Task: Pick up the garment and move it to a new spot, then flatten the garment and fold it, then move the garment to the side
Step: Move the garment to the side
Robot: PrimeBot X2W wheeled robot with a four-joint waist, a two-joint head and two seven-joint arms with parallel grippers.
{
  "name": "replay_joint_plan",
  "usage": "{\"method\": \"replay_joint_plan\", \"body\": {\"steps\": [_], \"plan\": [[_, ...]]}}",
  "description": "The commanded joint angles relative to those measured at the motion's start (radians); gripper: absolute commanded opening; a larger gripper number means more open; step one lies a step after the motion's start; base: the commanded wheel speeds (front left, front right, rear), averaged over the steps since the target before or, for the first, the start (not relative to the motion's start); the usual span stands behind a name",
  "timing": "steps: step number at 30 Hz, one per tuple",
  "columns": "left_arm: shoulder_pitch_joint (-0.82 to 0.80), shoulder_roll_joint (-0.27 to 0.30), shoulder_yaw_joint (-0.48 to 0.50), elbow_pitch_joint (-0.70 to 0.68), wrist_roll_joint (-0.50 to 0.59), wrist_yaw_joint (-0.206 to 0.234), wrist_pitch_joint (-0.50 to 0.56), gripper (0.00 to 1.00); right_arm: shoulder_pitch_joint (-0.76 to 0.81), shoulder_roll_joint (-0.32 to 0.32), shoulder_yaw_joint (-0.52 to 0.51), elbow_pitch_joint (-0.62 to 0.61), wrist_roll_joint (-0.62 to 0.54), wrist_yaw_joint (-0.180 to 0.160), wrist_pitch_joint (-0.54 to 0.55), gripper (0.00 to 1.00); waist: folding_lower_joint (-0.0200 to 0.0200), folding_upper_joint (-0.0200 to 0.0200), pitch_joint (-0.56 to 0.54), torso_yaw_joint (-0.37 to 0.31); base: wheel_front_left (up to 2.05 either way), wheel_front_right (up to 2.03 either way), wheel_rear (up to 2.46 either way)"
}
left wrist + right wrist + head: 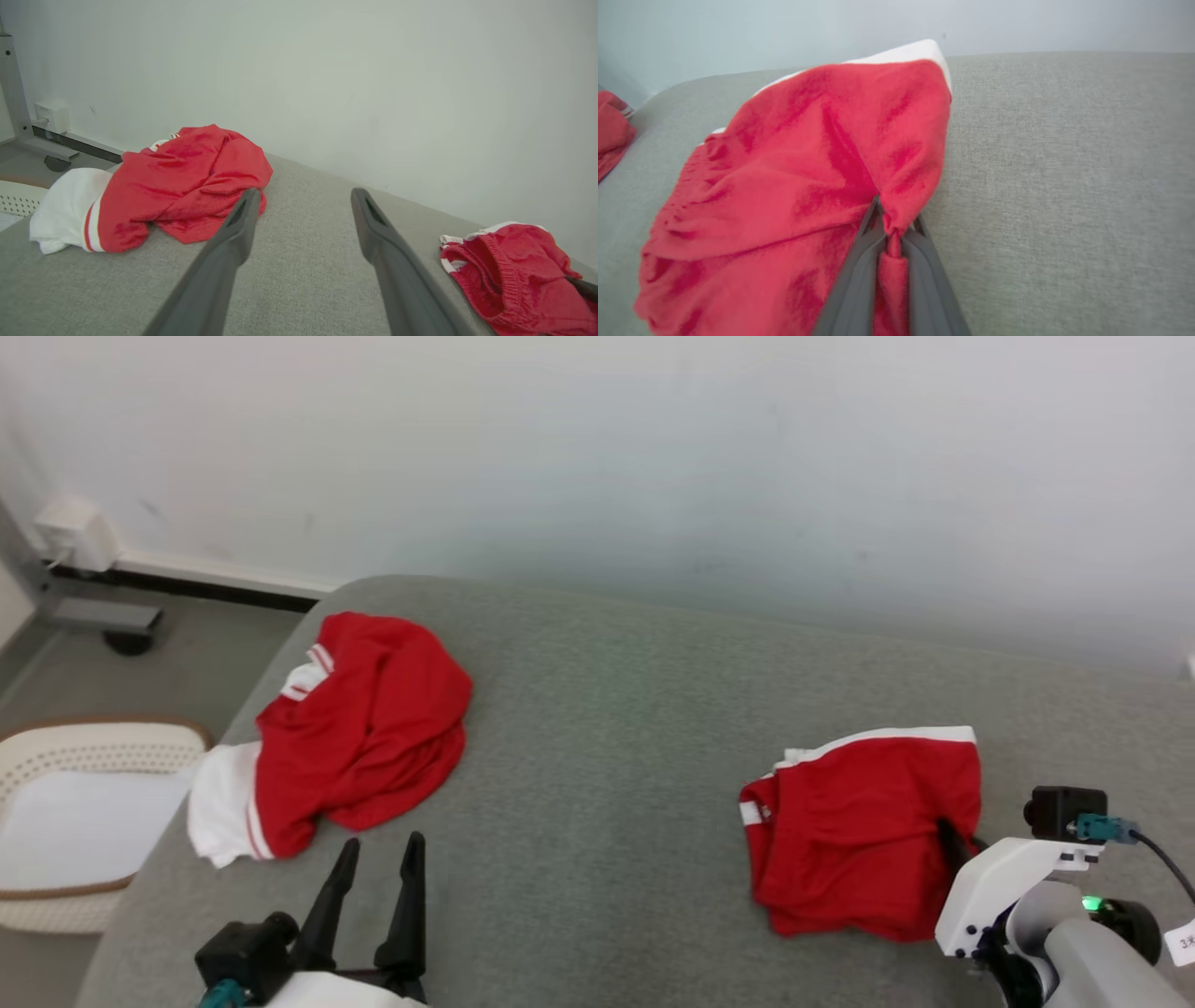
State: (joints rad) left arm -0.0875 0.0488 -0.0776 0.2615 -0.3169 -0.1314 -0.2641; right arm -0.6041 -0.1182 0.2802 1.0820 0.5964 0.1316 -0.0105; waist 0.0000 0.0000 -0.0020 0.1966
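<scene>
Shorts (859,831), red with white trim, lie rumpled on the right of the grey padded surface (607,709). The right wrist view shows what the head view hides — the right gripper (894,224) clamped on a pinched fold at their near edge. The left gripper (382,845) stands spread, well apart from them.

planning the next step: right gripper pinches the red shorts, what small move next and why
Probably raise the right gripper a little: its jaws are shut on a fold of the shorts, which lie bunched on the grey surface. The left gripper is open, holding nothing.
</scene>
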Motion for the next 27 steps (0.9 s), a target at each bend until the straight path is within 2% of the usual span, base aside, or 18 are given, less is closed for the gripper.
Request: {"method": "replay_joint_plan", "body": {"steps": [1, 15, 20, 27], "plan": [[-0.003, 0.003, -0.003, -0.006, -0.009, 0.002, 0.0, 1.0, -0.016, -0.019, 0.005, -0.001, -0.002, -0.002, -0.006, 0.0, 0.0, 0.0, -0.002, -0.046, 0.0, 0.0, 0.0], [-0.047, 0.004, -0.127, 0.0, 0.03, 0.002, 0.0, 1.0, -0.029, -0.056, 0.036, -0.02, 0.042, -0.002, -0.044, 0.0, 0.0, 0.0, 0.018, -0.387, 0.0, 0.0, 0.0], [-0.058, 0.004, -0.164, 0.006, 0.039, 0.002, 0.0, 1.0, -0.038, -0.059, 0.044, -0.03, 0.059, -0.002, -0.054, 0.0, 0.0, 0.0, 0.042, -0.49, 0.0, 0.0, 0.0], [-0.086, 0.004, -0.196, 0.015, 0.047, 0.002, 0.0, 1.0, -0.053, -0.064, 0.055, -0.049, 0.086, -0.002, -0.071, 0.0, 0.0, 0.0, 0.077, -0.558, 0.0, 0.0, 0.0]]}}
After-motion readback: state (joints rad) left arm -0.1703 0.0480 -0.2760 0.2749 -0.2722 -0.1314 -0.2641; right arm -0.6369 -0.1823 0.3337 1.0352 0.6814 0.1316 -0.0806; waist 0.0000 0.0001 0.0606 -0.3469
